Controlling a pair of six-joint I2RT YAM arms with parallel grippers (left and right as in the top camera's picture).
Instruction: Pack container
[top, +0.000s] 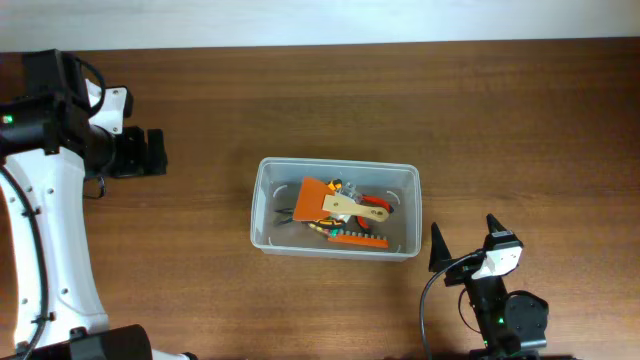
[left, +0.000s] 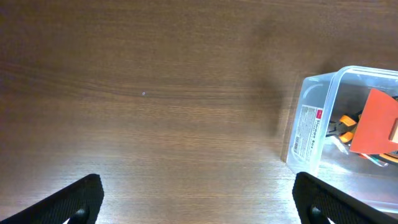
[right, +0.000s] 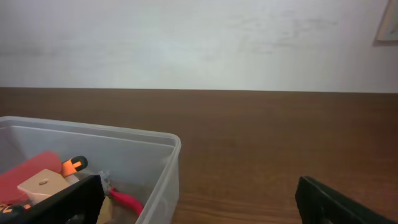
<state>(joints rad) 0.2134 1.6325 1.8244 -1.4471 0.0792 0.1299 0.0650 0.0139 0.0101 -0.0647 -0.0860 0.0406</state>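
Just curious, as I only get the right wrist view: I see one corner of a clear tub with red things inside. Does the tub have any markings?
Observer: Yes. The left wrist view shows a white label on the container's left end wall.
Operator: Where is the other arm?
Observer: Overhead, the left tool is open, well left of the container, touching nothing.
Operator: And mine?
Observer: The right tool is open too, beside the container's near right corner, apart from it.
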